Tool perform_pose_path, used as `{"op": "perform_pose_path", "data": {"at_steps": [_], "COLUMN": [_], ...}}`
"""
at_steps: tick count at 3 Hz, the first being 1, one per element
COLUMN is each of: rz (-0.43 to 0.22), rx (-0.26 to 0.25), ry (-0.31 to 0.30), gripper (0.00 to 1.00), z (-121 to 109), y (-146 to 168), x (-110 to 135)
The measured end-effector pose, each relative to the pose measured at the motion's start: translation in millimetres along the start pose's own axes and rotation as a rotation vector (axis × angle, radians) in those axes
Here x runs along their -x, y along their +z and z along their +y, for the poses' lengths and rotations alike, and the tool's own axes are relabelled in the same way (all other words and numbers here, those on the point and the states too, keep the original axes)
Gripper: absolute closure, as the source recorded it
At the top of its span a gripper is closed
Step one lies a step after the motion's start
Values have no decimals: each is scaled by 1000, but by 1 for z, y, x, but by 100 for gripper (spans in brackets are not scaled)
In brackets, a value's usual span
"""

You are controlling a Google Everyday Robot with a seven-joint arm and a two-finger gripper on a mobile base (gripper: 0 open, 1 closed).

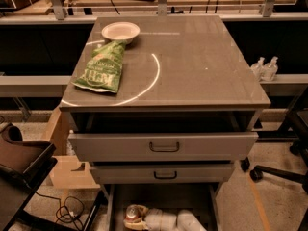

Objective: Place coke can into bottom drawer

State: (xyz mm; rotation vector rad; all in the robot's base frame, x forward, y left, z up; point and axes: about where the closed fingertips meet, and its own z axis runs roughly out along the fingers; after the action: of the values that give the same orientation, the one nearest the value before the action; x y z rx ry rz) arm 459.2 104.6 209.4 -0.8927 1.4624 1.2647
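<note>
The coke can [130, 212], red with a silver top, stands upright inside the open bottom drawer [115, 201], near its left side. My gripper [136, 219] reaches into that drawer from the lower right on a white arm [175, 221]. Its pale fingers [140, 211] are closed around the can. The can's lower part is hidden by the gripper and cut off by the bottom of the view. The drawer's dark floor shows behind the can.
Above the bottom drawer, the top drawer [163, 147] is pulled partly out and the middle drawer [164, 174] slightly. On the cabinet top lie a green chip bag [102, 67] and a white bowl [121, 31]. A dark chair [21, 165] stands at left, a chair base [284, 172] at right.
</note>
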Motion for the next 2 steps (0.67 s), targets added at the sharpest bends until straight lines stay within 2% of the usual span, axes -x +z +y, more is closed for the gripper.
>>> {"op": "perform_pose_path", "data": {"at_steps": [1,2], "rz": [-17,-4], "rx": [-8,-24], "ry": [-3,-12], "gripper": [100,100], "z": [4,7], "y": [4,7], "x": [-6,-11]}}
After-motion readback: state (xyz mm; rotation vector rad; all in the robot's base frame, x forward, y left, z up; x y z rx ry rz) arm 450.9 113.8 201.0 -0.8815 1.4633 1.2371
